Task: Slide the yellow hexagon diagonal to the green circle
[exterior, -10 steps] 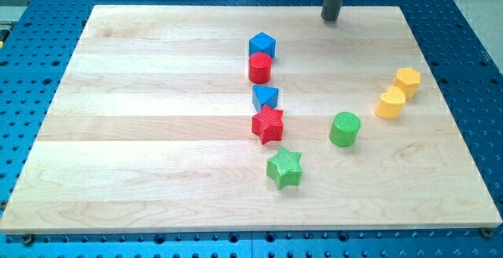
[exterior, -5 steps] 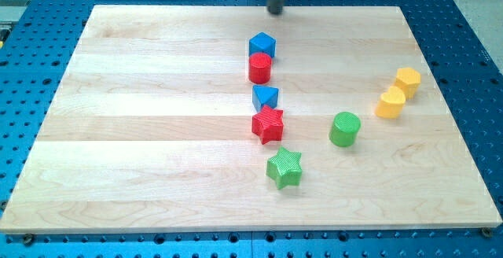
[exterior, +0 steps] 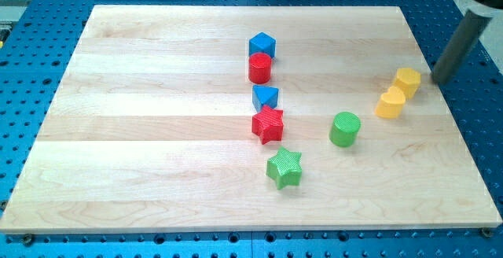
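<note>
Yellow hexagon [exterior: 408, 80] sits near the surface's [exterior: 157, 171] right edge, up and to the right of the green circle [exterior: 344, 128], with a second yellow block [exterior: 390, 103], rounder in outline, touching it between the two. Up and to the left of the green circle stand a red star [exterior: 268, 124], a blue block [exterior: 266, 97], a red cylinder [exterior: 260, 68] and a blue cube [exterior: 262, 45]; a green star [exterior: 284, 168] lies down and left of it. My tip [exterior: 437, 79] rests just right of the hexagon, apart from it; being a bare rod, there is no hand to open or close. The hexagon looks like light, rigid plastic that should slide easily on the wood, though a push off its centre would likely spin it, so contact belongs square on a flat side.
</note>
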You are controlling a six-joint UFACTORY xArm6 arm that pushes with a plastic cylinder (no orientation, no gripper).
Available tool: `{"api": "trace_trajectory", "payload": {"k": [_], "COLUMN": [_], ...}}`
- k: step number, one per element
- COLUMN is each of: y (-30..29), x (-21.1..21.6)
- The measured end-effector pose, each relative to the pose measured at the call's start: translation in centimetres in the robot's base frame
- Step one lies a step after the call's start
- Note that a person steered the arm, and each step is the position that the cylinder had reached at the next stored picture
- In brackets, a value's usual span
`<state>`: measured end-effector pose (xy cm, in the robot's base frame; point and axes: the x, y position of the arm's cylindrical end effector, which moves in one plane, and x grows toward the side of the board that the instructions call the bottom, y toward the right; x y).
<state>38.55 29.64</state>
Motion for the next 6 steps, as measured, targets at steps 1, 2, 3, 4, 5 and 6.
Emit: {"api": "trace_trajectory", "payload": {"k": [1,2,3,4,5,6], "y": [-4.6,-1.5,-1.0,-4.7,-7.1,-6.2], "x": [-0.8,3.0,5.3,4.1,2.0,-0.4]}}
